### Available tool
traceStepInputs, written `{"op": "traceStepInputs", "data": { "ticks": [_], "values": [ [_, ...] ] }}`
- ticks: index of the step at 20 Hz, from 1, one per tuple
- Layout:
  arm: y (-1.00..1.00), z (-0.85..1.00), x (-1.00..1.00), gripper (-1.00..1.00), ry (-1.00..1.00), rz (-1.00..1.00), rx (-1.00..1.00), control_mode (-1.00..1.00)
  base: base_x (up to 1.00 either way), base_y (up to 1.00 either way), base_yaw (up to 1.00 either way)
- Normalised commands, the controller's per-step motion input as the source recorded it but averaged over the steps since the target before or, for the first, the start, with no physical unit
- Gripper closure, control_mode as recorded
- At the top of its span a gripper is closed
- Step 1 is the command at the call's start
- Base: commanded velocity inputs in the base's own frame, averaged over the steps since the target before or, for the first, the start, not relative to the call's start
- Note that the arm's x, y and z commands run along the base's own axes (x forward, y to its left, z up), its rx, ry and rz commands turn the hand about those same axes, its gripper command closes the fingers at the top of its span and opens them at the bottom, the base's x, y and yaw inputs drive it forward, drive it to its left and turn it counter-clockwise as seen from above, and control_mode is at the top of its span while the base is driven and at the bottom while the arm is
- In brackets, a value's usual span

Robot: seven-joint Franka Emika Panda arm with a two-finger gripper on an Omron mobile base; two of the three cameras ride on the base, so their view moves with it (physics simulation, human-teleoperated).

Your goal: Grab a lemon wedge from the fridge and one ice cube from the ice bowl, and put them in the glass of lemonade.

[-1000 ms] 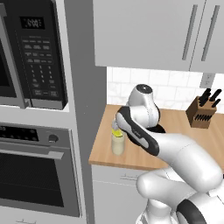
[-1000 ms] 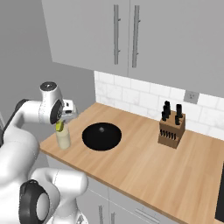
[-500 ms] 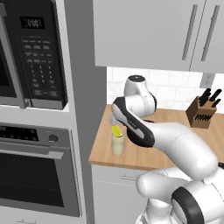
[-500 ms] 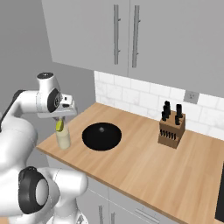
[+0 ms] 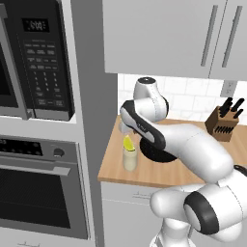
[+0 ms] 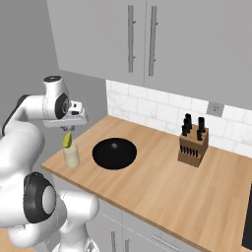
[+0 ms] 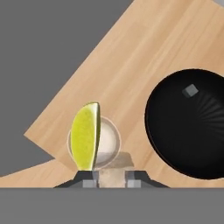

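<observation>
The glass of lemonade stands at the counter's left end. The yellow-green lemon wedge stands upright in it, leaning on the rim and poking above it. My gripper hangs just above the glass, part open around an ice cube, the wedge off to one side of its tips. To the right lies the black ice bowl with one small grey ice cube in it. The fridge is out of view.
A wooden knife block stands at the back right of the wooden counter. A tall grey cabinet with microwave and wall oven borders the counter on the left. Wall cabinets hang overhead.
The hand has lifted a little above the glass and the arm's elbow has swung upward. The lemon wedge has stayed in the glass.
</observation>
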Motion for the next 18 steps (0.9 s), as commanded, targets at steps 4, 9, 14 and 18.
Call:
{"op": "traceStepInputs", "data": {
  "ticks": [4, 9, 14, 18],
  "values": [
    [0.06, -0.16, 0.00, 1.00, 0.00, 0.00, 0.00, -1.00, 0.00, 0.00, 0.00],
    [0.27, -0.06, 0.00, 1.00, 0.00, -0.01, 0.00, -1.00, 0.00, 0.00, 0.00],
    [-0.03, -0.14, 0.00, 1.00, 0.00, 0.00, 0.00, -1.00, 0.00, 0.00, 0.00],
    [-0.03, -0.06, 0.04, 1.00, 0.00, 0.00, 0.00, -1.00, 0.00, 0.00, 0.00]
  ]
}}
